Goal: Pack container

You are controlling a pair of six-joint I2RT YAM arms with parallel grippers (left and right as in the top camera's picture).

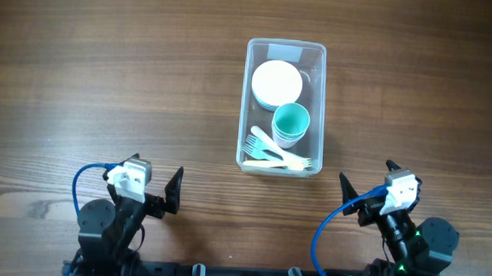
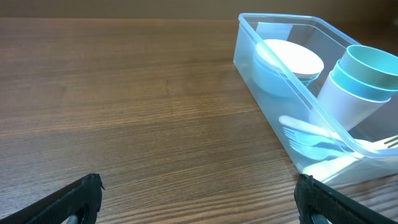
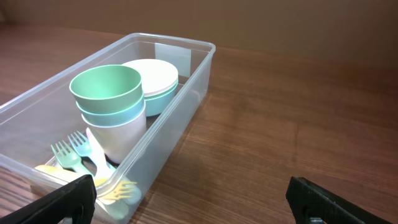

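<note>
The clear rectangular container (image 1: 246,104) stands at the table's centre, also in the left wrist view (image 2: 273,93) and the right wrist view (image 3: 180,118). Inside it are stacked round bowls (image 1: 277,82), stacked cups with a teal one on top (image 1: 290,124), and pastel forks (image 1: 271,152) at the near end. My left gripper (image 1: 172,192) is open and empty, near the front edge, left of the container. My right gripper (image 1: 345,194) is open and empty, near the front edge, right of the container. Neither touches anything.
The wooden table (image 1: 104,78) carries nothing else. Blue cables (image 1: 85,175) loop beside each arm base at the front edge.
</note>
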